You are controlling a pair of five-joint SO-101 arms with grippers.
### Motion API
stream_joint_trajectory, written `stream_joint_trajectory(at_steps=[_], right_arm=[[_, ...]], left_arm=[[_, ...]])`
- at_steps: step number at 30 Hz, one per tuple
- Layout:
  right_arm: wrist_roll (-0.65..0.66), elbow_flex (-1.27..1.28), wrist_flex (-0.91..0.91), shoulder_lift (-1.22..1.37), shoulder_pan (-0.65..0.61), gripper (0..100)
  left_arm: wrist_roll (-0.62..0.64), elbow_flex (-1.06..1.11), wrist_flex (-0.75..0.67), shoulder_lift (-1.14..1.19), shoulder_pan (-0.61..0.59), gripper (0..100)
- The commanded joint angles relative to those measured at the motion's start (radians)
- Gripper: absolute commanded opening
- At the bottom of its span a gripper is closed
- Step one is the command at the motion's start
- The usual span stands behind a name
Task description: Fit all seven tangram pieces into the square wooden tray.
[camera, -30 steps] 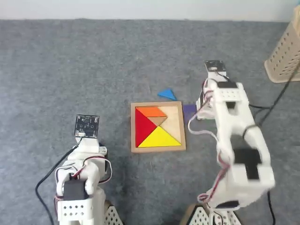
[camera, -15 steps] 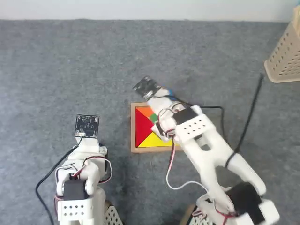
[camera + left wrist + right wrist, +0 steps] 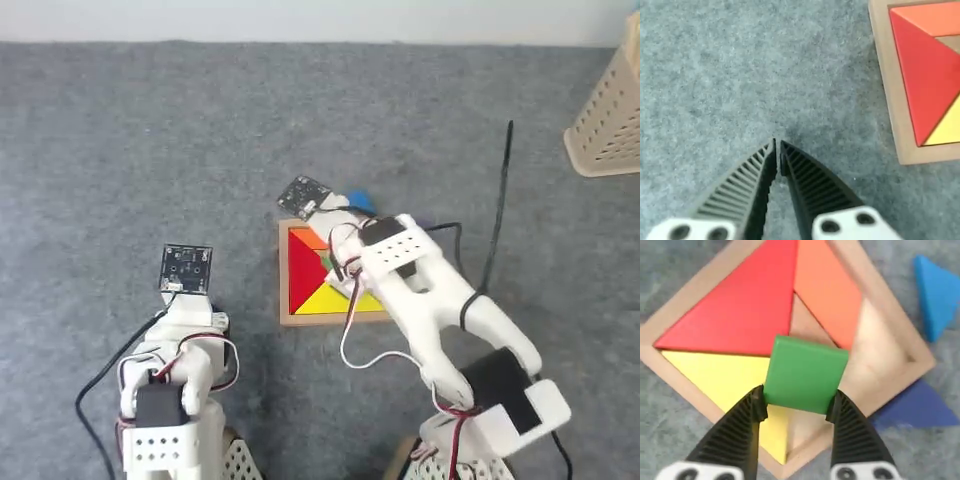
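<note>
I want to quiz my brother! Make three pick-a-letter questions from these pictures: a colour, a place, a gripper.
1. What colour is the square piece in the right gripper? A) green B) pink C) black
2. Where is the light blue triangle? A) on the carpet outside the wooden tray B) inside it C) in someone's hand
3. The left gripper is: A) wide open B) shut on nothing C) holding a piece
Answers: A, the clamped square is green; A, it lies past the tray's rim; B, its tips touch, holding nothing.
</note>
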Motion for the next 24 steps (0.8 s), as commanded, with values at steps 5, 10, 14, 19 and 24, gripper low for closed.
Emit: stream_joint_trajectory(at_steps=[5, 10, 14, 19, 24], right_arm=[[0.121, -0.06, -0.021, -0.012, 0.045, 2.0], [0.143, -0.055, -0.019, -0.01, 0.047, 2.2], [0.143, -0.057, 0.001, -0.01, 0.05, 8.6], [0.144, -0.06, 0.036, -0.016, 0.051, 12.4], [0.143, -0.057, 0.038, -0.018, 0.051, 12.5]], left_arm=[[-0.002, -0.01, 0.006, -0.018, 0.003, 2], [-0.002, -0.01, 0.006, -0.018, 0.003, 2], [-0.002, -0.01, 0.006, -0.018, 0.003, 2], [-0.002, -0.01, 0.006, -0.018, 0.003, 2], [-0.002, -0.01, 0.006, -0.018, 0.003, 2]])
